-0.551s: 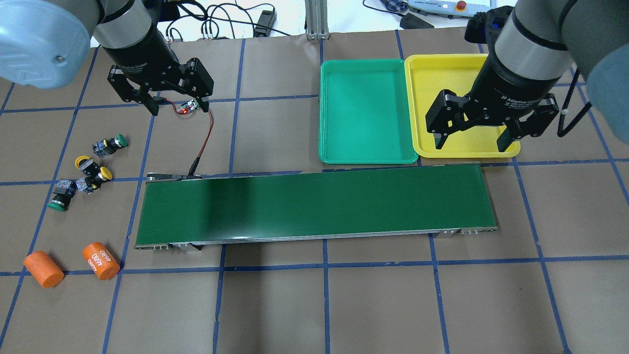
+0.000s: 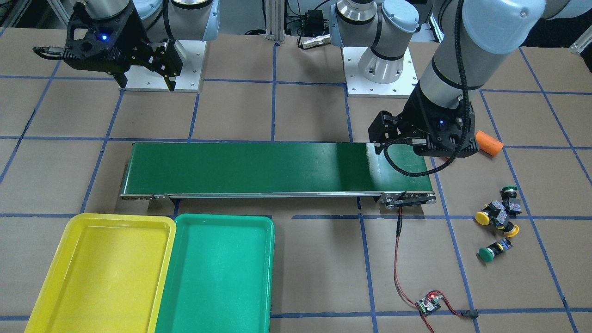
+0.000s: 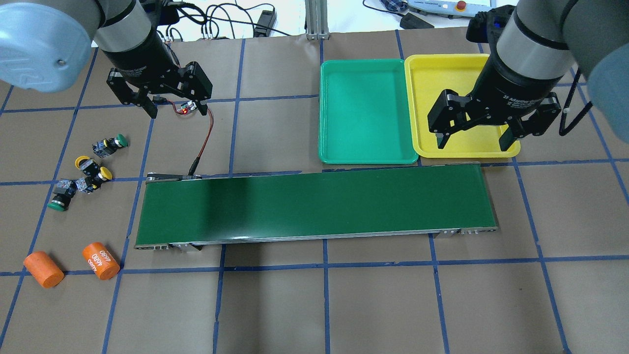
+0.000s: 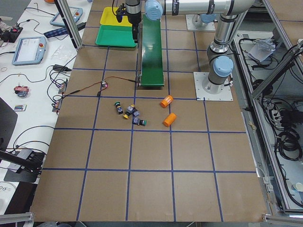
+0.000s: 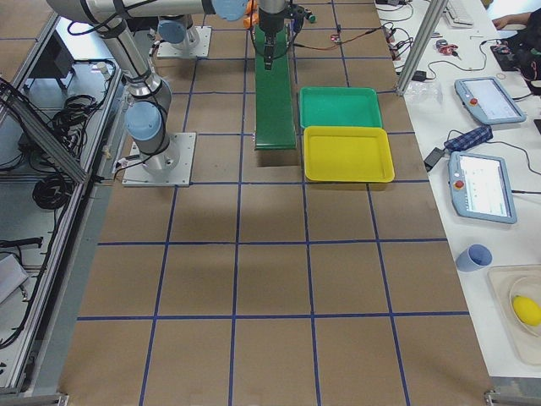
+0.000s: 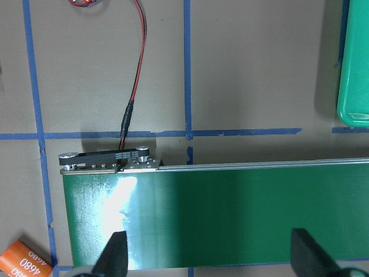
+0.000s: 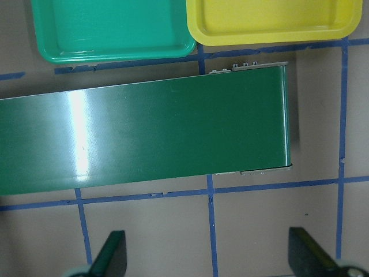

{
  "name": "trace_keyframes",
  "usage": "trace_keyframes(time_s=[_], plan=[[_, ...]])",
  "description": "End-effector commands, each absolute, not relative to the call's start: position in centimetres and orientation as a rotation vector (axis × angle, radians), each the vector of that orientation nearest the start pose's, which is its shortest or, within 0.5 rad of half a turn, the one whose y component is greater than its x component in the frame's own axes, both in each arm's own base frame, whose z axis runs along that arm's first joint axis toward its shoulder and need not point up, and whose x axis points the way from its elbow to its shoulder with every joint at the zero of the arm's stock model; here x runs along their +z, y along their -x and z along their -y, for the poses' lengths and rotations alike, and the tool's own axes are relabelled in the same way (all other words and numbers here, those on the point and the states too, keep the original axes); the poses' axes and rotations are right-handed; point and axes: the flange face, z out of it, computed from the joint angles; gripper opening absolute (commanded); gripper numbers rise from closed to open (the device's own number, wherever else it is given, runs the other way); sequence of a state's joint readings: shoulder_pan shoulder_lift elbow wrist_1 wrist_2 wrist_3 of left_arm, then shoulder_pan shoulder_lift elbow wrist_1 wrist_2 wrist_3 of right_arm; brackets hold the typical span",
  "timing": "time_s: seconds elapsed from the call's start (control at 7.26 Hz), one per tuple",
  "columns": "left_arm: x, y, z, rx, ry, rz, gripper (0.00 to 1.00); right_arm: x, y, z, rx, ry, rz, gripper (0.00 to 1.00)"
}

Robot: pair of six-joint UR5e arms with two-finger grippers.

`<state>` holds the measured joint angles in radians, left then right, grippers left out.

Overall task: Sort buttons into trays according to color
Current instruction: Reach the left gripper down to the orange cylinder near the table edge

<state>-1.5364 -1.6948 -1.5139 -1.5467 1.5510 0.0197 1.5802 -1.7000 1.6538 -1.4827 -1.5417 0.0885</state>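
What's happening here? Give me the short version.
Sorting by color has not begun. All four buttons lie loose on the table beside the conveyor belt. The left gripper and right gripper both hang open and empty. The green tray and yellow tray hold nothing.

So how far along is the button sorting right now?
Nothing looks done: the green tray and the yellow tray are both empty. Nothing is in hand either: the left gripper and the right gripper are open and hold nothing. Everything is left to do: all four buttons, two yellow-capped and two green-capped, lie clustered far from the trays.
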Motion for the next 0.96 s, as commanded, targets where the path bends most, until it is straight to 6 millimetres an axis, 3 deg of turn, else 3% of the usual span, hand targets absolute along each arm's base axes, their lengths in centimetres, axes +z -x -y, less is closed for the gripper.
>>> trace_keyframes(time_s=[0.0,0.28,0.41,0.55,0.83], plan=[[43.7,2.6,55.3,0.126,0.274,-3.158,1.0,49.7,-13.6,43.3,0.071,-0.12,-3.123,1.0],[38.4,-6.6,54.6,0.127,0.223,-3.175,1.0,49.5,-14.0,43.0,0.078,-0.07,-3.111,1.0],[35.4,-8.8,52.7,0.152,0.226,-3.181,1.0,49.5,-13.9,43.1,0.073,-0.061,-3.114,1.0],[33.2,-11.4,50.2,0.207,-0.061,-3.211,1.0,49.5,-13.8,43.0,0.075,-0.049,-3.126,1.0],[30.7,-15.3,46.8,0.26,-0.371,-3.243,1.0,49.4,-13.8,43.1,0.073,-0.046,-3.125,1.0]])
